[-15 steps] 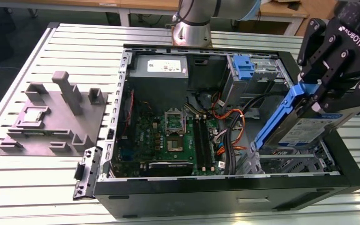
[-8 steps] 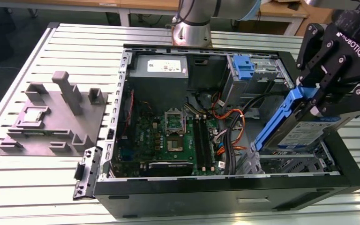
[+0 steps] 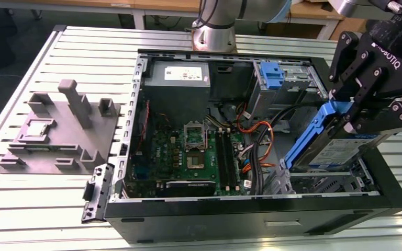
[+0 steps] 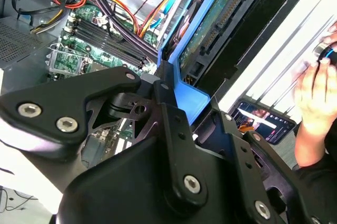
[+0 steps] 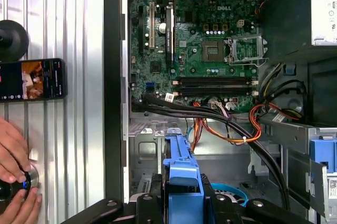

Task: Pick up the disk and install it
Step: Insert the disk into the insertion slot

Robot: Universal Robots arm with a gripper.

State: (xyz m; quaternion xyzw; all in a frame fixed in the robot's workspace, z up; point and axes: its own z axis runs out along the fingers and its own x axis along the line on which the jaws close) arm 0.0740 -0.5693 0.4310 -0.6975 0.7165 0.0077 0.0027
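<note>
While our gripper (image 3: 355,119) clamps the disk (image 3: 337,151) by its blue frame, we hold it tilted over the case (image 3: 243,212), not yet seated.

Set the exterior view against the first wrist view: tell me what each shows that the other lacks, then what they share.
Exterior view: the grey fixture block and the arm's base. First wrist view: a phone and a hand beside the case. Both: the motherboard, and the gripper shut on the disk.

disk (image 3: 337,151) silver, blue frame | gripper (image 3: 355,112) black | motherboard (image 3: 187,151) green | case (image 3: 257,214) black | cables (image 5: 210,128) orange
</note>
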